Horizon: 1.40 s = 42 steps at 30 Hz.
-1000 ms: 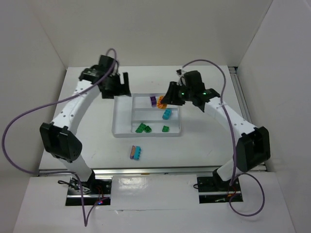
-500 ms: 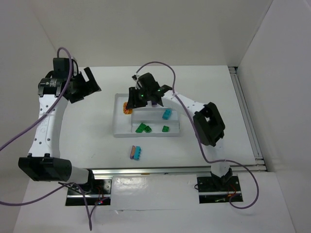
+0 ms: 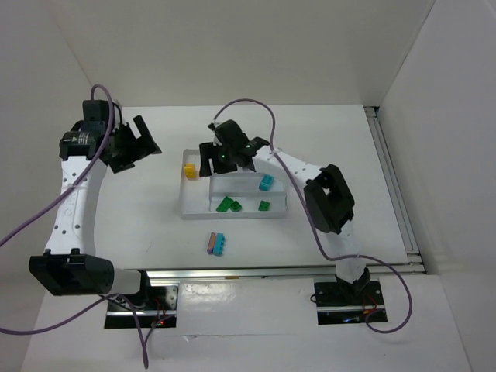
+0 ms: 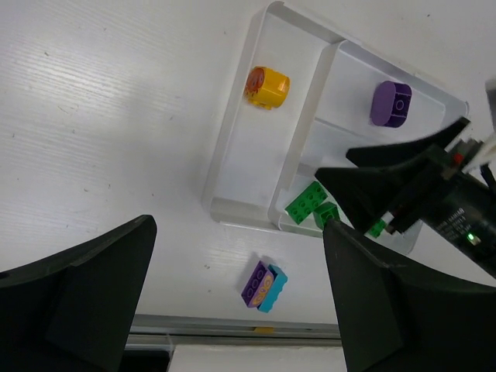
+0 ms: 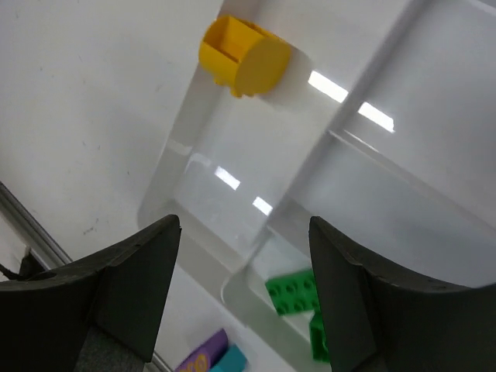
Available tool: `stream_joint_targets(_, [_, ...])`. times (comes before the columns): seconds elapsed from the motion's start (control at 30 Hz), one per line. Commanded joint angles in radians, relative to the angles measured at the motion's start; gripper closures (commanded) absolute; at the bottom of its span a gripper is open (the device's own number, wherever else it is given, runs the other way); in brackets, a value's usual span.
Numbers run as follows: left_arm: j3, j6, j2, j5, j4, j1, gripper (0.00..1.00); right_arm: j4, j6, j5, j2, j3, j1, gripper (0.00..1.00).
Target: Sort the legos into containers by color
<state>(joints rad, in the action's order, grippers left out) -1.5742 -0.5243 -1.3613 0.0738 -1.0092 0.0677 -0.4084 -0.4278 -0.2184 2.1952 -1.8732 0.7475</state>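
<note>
Right end effector (image 5: 240, 229) released, empty, tray (image 4: 219, 159) beneath; orange lego (image 5: 244, 66) just ahead in narrow compartment (image 4: 256, 155). Left end effector (image 4: 236, 229) released, tray off to its right

White matte table (image 3: 325, 132) (wrist view: (image 4: 101, 116)), boxed in by plain white panels: back wall (image 3: 256, 46), L wall (image 3: 39, 77), R wall (image 3: 457, 116). Metal rail (image 3: 256, 272) along near edge; 2nd rail (image 3: 393, 178) along R edge. White board (image 3: 248, 318) in foreground.
</note>
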Motion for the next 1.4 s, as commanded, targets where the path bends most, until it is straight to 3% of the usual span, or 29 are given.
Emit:
stream_joint_targets(0.0, [-0.004,0.015,0.034,0.004,0.030,0.012,0.00,0.010,0.053,0.089,-0.226,0.113,0.013,0.26])
stream_joint_targets(0.17, [0.014,0.015,0.034,0.023,0.050,0.012,0.00,-0.067,0.118,0.215,-0.389,0.400,0.133,0.28])
stream_joint_targets(0.37, [0.043,0.015,0.014,0.052,0.060,0.012,0.01,-0.087,0.240,0.299,-0.515,0.615,0.324,0.10])
stream_joint_targets(0.6, [0.072,0.015,0.004,0.073,0.069,0.012,0.02,-0.099,0.382,0.389,-0.466,0.615,0.440,0.00])
stream_joint_targets(0.87, [0.082,0.024,0.004,0.064,0.069,0.012,0.02,-0.132,0.541,0.429,-0.334,0.542,0.463,0.00])
stream_joint_targets(1.23, [0.082,0.033,0.004,0.064,0.078,0.012,0.02,-0.089,0.574,0.349,-0.284,0.502,0.474,0.00])
stream_joint_targets(1.37, [0.091,0.033,0.004,0.055,0.078,0.012,0.02,-0.079,0.515,0.327,-0.265,0.477,0.474,0.00])
